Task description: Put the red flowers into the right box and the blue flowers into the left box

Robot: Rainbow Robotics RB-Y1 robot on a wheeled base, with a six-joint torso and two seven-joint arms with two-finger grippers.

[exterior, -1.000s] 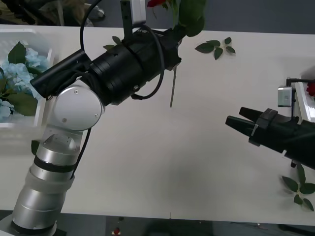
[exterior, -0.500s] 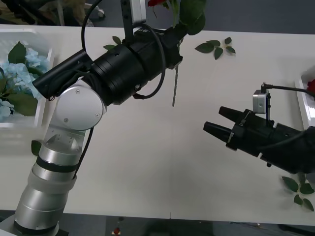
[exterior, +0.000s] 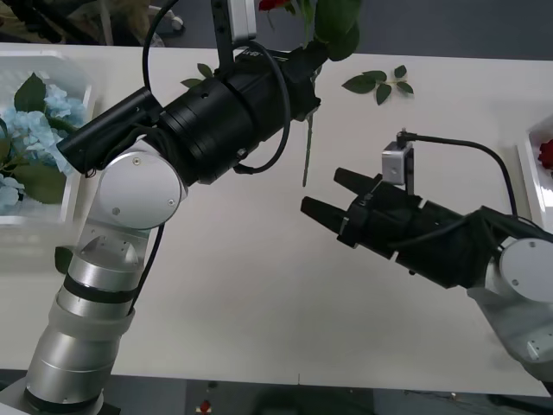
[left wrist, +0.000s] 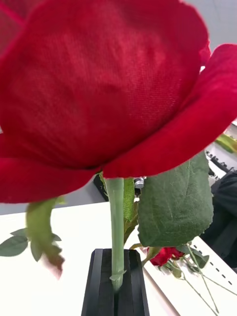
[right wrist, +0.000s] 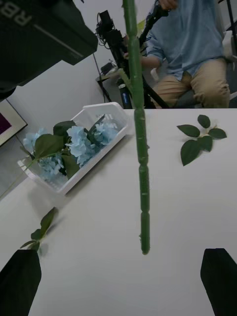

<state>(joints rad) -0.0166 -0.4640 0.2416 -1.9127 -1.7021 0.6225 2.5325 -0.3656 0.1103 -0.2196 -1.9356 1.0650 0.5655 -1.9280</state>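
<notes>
My left gripper [exterior: 314, 55] is raised over the far middle of the table, shut on the stem of a red flower [exterior: 275, 4]. In the left wrist view its bloom [left wrist: 98, 84] looms above the black fingers [left wrist: 101, 286] that clamp the stem. The stem's lower end [exterior: 304, 164] hangs free. My right gripper [exterior: 327, 195] is open just right of and below that stem tip, which hangs between its fingertips [right wrist: 19, 281] in the right wrist view. Blue flowers [exterior: 34, 121] lie in the left box [exterior: 52, 60]. Another red flower [exterior: 546, 154] lies in the right box [exterior: 527, 164].
Loose green leaf sprigs lie at the far middle [exterior: 378, 83], the near right [exterior: 527, 333] and near the left box [right wrist: 42, 229]. A seated person [right wrist: 192, 54] and camera gear are beyond the table's far edge. Bare tabletop stretches under both arms.
My right arm has swung left across the table, from the right edge to just beside the hanging stem, fingers still open. The left arm and its rose have stayed put.
</notes>
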